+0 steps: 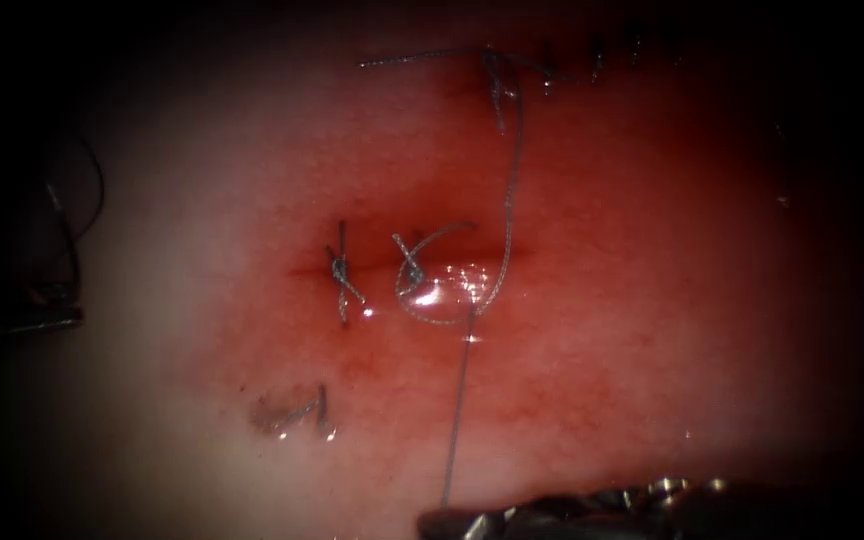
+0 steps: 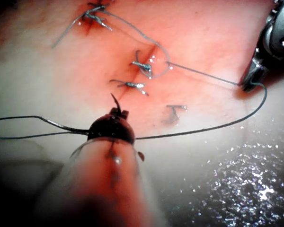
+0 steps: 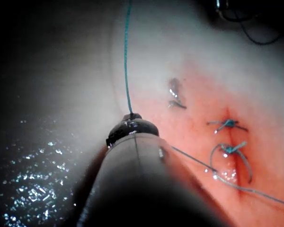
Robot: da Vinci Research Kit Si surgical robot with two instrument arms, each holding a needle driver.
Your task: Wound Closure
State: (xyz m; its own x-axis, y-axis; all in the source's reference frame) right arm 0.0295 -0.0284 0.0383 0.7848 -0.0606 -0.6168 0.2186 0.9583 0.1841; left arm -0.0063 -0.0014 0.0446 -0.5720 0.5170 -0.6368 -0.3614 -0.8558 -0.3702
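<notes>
1. Right hand point(image 1: 442, 518) low at the near edge of the tissue point(image 1: 652, 300), clenched on the thread point(image 1: 457, 400). Seen likewise from the left wrist view, with thread pinched at its very tip.
2. Beside that near edge, dark glittering desk point(image 2: 246, 189).
3. From the right hand, thread drawn in a straight taut line away to the cut point(image 1: 372, 268), meeting a loop just on the cut's near side, toward its right end.
4. Second, slack strand in the left wrist view, curving from the right hand across the pale near tissue to the left hand point(image 2: 114, 116), then on past it in two strands.
5. Left hand out over pale tissue, well to the left of the cut, with thread meeting its head on both sides. Grip on that thread: cannot tell. Short dark curved sliver standing up from its tip; needle or thread end, cannot tell. Needle's place otherwise not to be made out.
6. Nearer than the cut and left of the taut strand, a dark mark point(image 1: 292, 410) with a short thread scrap lying on it.
7. Across the cut, two tied knots: left knot point(image 1: 340, 270) with short cut tails, right knot point(image 1: 410, 272) inside the loop.
8. Just right of the right knot, wet shining fluid point(image 1: 452, 285) pooled in the cut.
9. From the loop, thread climbing away over red tissue to the far stitch point(image 1: 497, 80), with a loose tail lying leftward there.
10. Farthest off, to the right of that stitch, a row of small dark stitches point(image 1: 597, 60).
</notes>
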